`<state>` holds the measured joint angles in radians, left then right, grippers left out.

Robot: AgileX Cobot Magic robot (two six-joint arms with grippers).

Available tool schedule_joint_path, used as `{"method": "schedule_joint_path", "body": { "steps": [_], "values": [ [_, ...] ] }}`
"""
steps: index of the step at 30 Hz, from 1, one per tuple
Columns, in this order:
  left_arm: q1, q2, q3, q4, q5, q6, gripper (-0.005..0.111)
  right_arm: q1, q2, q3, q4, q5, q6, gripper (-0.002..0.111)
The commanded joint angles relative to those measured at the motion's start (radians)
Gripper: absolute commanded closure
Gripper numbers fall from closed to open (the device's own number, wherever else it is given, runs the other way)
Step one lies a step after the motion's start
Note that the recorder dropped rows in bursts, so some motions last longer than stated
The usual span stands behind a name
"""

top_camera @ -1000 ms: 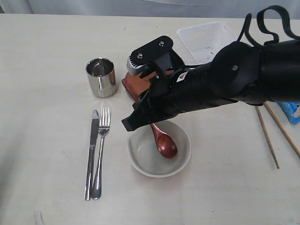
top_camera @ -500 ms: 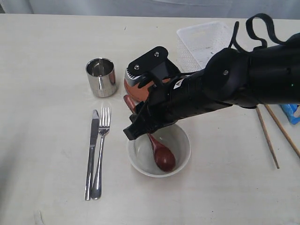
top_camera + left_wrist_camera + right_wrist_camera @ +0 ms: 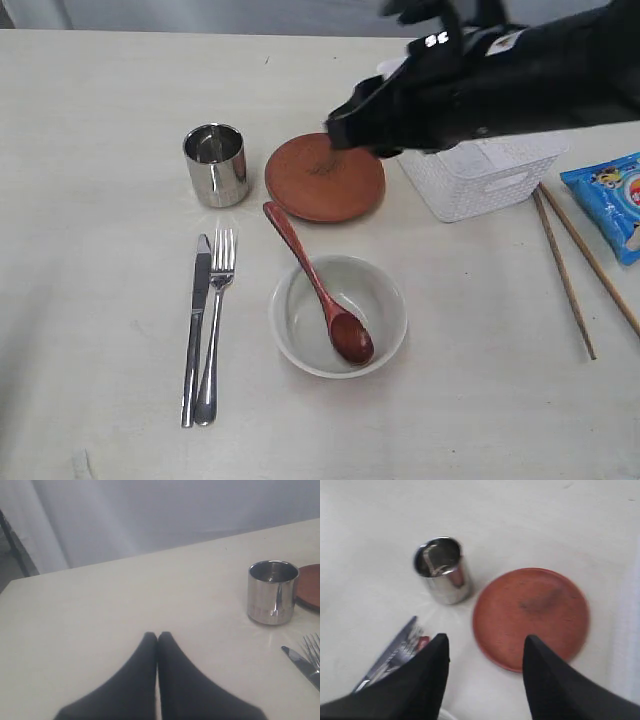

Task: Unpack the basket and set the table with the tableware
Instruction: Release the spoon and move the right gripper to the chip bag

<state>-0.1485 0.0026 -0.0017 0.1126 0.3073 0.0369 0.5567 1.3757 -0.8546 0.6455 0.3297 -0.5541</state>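
Observation:
On the table (image 3: 100, 100) a steel cup (image 3: 215, 165) stands beside the reddish-brown plate (image 3: 325, 177). Knife (image 3: 196, 325) and fork (image 3: 215, 320) lie side by side. The dark red spoon (image 3: 320, 290) rests in the pale bowl (image 3: 338, 315), its handle over the rim. Brown chopsticks (image 3: 565, 270) lie at the right. The white basket (image 3: 480, 170) is partly hidden by my right arm. My right gripper (image 3: 345, 122) hangs open and empty above the plate (image 3: 531, 617) and cup (image 3: 442, 570). My left gripper (image 3: 158, 636) is shut on nothing, well above the table, short of the cup (image 3: 272, 592).
A blue chip bag (image 3: 612, 200) lies at the far right beside the chopsticks. The right arm (image 3: 500, 80) spans the upper right of the exterior view, above the basket.
My right gripper has let go of the spoon, which now rests in the bowl. The arm has risen and drawn back to the upper right, uncovering the plate and basket.

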Motion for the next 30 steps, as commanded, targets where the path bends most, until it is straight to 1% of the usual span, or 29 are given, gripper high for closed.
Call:
{"method": "schedule_joint_path", "body": {
  "steps": [1,2,3,4,5,6,7,8,10,12,15,22,26,28,30],
  "values": [
    [0.005,-0.003,0.002,-0.013,-0.008,-0.003,0.107,-0.239,-0.069,-0.006,-0.339,0.145,0.220,0.063],
    [0.005,-0.003,0.002,-0.013,-0.008,-0.003,0.107,-0.289,-0.069,-0.006,-0.420,0.165,0.305,0.063],
    [0.005,-0.003,0.002,-0.013,-0.008,-0.003,0.107,-0.384,-0.059,-0.004,-0.573,0.208,0.495,0.063],
    [0.005,-0.003,0.002,-0.013,-0.008,-0.003,0.107,-0.437,-0.047,-0.004,-0.652,0.227,0.594,0.063],
    [0.005,-0.003,0.002,-0.013,-0.008,-0.003,0.107,-0.529,-0.018,-0.004,-0.764,0.257,0.748,0.063],
    [0.005,-0.003,0.002,-0.013,-0.008,-0.003,0.107,-0.578,0.001,-0.004,-0.806,0.260,0.795,0.063],
    [0.005,-0.003,0.002,-0.013,-0.008,-0.003,0.107,-0.670,0.044,-0.009,-0.869,0.257,0.828,0.062],
    [0.005,-0.003,0.002,-0.013,-0.008,-0.003,0.107,-0.740,0.086,-0.035,-0.906,0.291,0.828,0.058],
    [0.005,-0.003,0.002,-0.013,-0.008,-0.003,0.107,-0.818,0.158,-0.083,-0.925,0.337,0.786,0.049],
    [0.005,-0.003,0.002,-0.013,-0.008,-0.003,0.107,-0.848,0.236,-0.113,-0.905,0.348,0.759,0.047],
    [0.005,-0.003,0.002,-0.013,-0.008,-0.003,0.107,-0.839,0.338,-0.171,-0.901,0.343,0.697,0.047],
    [0.005,-0.003,0.002,-0.013,-0.008,-0.003,0.107,-0.839,0.444,-0.267,-0.900,0.324,0.622,0.048],
    [0.005,-0.003,0.002,-0.013,-0.008,-0.003,0.107,-0.839,0.488,-0.268,-0.893,0.285,0.565,0.055],
    [0.005,-0.003,0.002,-0.013,-0.008,-0.003,0.107,-0.839,0.511,-0.268,-0.893,0.278,0.554,0.063],
    [0.005,-0.003,0.002,-0.013,-0.008,-0.003,0.107,-0.839,0.526,-0.271,-0.893,0.278,0.554,0.073]
  ]
}}
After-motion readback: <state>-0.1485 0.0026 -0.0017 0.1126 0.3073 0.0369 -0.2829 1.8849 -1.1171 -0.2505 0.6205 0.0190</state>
